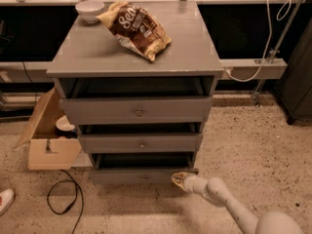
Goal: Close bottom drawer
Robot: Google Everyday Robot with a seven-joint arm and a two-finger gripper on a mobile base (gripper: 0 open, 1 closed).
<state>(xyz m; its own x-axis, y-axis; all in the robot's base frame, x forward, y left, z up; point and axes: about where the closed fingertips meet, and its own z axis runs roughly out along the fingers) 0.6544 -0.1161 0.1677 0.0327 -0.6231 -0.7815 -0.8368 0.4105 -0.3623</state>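
One cardboard box (48,147) sits left of the chest (136,48). The bottom drawer (122,176) juts slightly out, lowest of three. The gripper (177,179) meets its front's right edge; it is closed. Bare floor (253,145) lies right.

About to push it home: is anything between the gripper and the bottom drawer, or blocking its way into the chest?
Nothing visible. The gripper is at the right end of the bottom drawer, nothing between them. The drawer's open gap shows no object; the black cable lies off to its left, clear.
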